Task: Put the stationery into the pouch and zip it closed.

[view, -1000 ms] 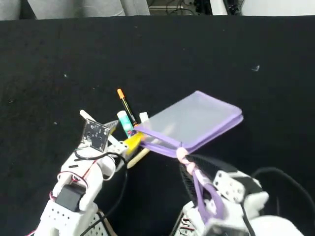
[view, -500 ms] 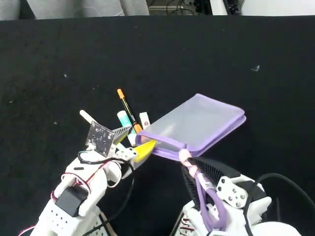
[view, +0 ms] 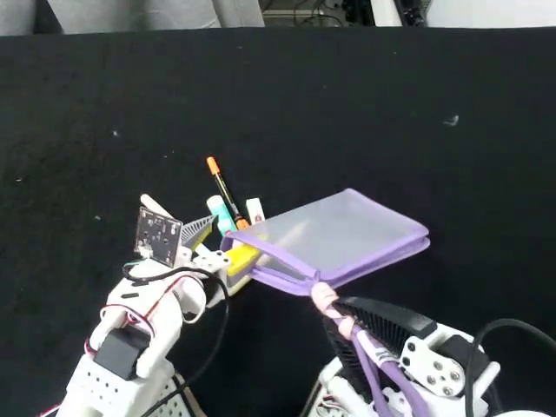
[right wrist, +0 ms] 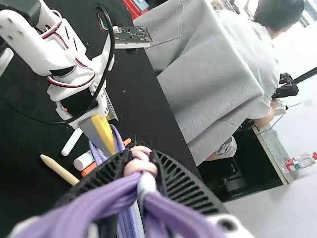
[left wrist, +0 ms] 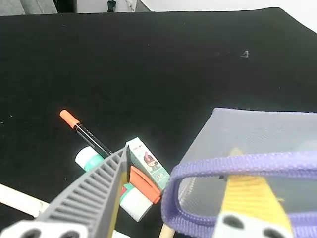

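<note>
Right fingers (right wrist: 181, 184) clamp purple woven strap (right wrist: 91, 207); left fingers (left wrist: 94, 193) spread astride translucent pouch (view: 347, 230) rim

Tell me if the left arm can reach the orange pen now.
Probably, but not straight away: the left gripper is open with its yellow finger inside the pouch mouth. The pen lies bare on the table just past the grey finger.
</note>
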Robot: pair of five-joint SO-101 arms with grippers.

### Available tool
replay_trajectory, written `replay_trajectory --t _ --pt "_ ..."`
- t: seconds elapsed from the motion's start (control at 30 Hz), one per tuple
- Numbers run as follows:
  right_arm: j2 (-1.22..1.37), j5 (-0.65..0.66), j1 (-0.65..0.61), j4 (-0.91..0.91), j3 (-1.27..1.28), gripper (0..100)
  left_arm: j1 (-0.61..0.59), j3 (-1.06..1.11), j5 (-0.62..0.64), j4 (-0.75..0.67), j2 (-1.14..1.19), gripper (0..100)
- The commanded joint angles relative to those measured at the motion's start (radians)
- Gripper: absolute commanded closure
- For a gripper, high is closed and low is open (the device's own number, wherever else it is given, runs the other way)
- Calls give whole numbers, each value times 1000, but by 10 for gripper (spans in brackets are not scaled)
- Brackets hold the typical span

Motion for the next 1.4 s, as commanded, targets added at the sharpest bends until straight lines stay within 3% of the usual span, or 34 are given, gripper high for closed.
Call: replay_trajectory --t 0.0,0.3,0.4,0.57,0.9,1.07,1.23,1.37 --pt "16 -9 -15 28 -44 987 -15 -21 8 2 -5 687" --pt "15 -9 -15 28 -68 987 -124 -24 -61 2 -5 687" --pt "15 -9 -15 28 -71 987 -119 -5 -61 6 -5 644" --pt "15 -9 -15 28 -71 987 -4 38 -63 2 -5 641" --pt "-48 -9 -15 26 -65 980 44 22 -63 -37 -5 853" --pt "-25 -18 -14 26 -62 845 35 -18 -63 -31 -5 979" --pt "-30 -18 -14 18 -18 728 -33 -68 -55 -29 -5 971" --pt "-35 -18 -14 -5 4 697 -97 -130 -55 -29 -5 971"
